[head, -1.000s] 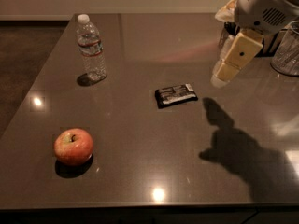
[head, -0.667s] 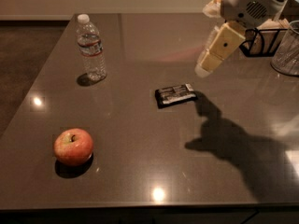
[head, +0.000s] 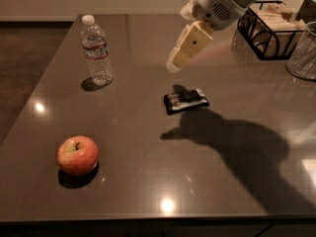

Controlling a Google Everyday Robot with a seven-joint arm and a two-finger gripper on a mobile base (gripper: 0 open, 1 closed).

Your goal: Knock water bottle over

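Water bottle (head: 96, 51) upright on counter (head: 128, 181), well left of hand (head: 174, 65); hand hovers, not touching; gripper open.

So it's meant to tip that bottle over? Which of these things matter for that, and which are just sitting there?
For the job: water bottle, upright at far left; gripper, in the air to its right, not touching it.
Just lying about: apple, dark snack packet, wire basket, clear container.
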